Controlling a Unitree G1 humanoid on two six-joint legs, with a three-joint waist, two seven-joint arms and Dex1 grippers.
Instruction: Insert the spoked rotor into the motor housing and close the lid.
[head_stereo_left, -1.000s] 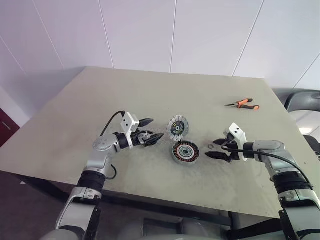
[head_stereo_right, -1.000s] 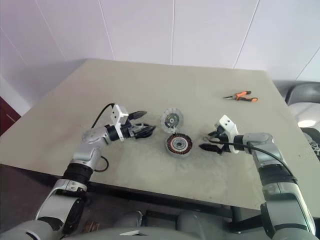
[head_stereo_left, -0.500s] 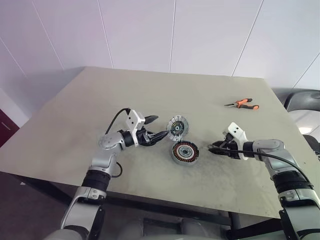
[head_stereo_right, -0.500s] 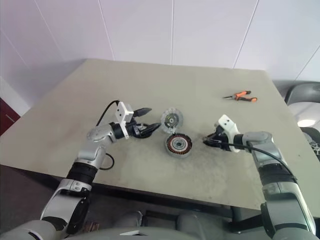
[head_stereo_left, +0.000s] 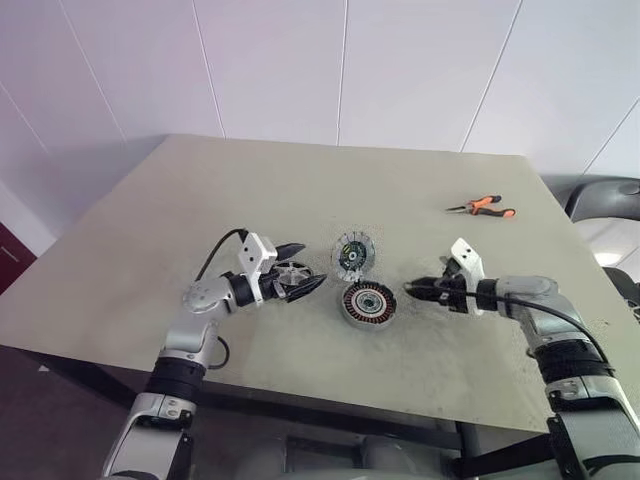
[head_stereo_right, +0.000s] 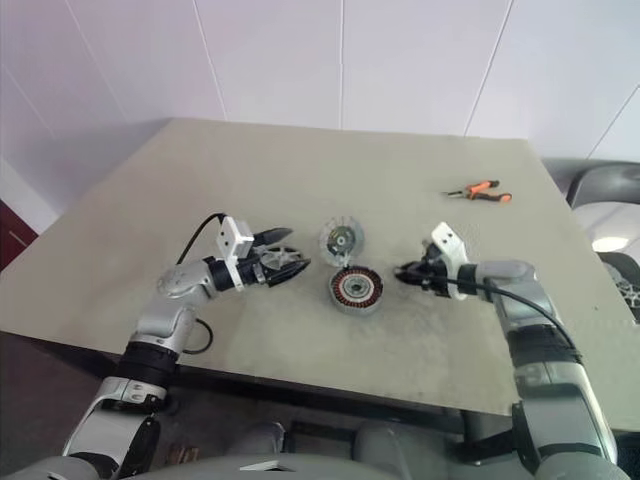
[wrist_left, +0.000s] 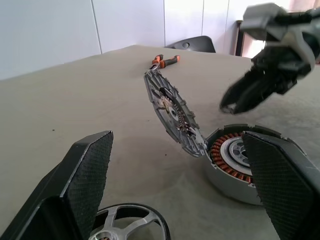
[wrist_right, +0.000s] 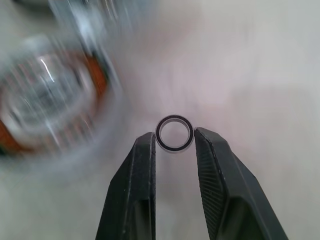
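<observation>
The right gripper (wrist_right: 174, 142) has closed on a small ring (wrist_right: 174, 133) and lifted toward the motor housing (head_stereo_left: 370, 303); the left gripper (head_stereo_left: 303, 281) stays wide open, empty, beside the propped lid.

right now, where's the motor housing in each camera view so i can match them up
Left eye view: motor housing just below the centre.
Right eye view: same spot, slightly right of centre.
Left wrist view: copper windings showing, under the tilted disc.
Right wrist view: blurred, beyond the small ring pinched in the right gripper.
Shared landmark: the lid standing on edge at the housing's far rim.
</observation>
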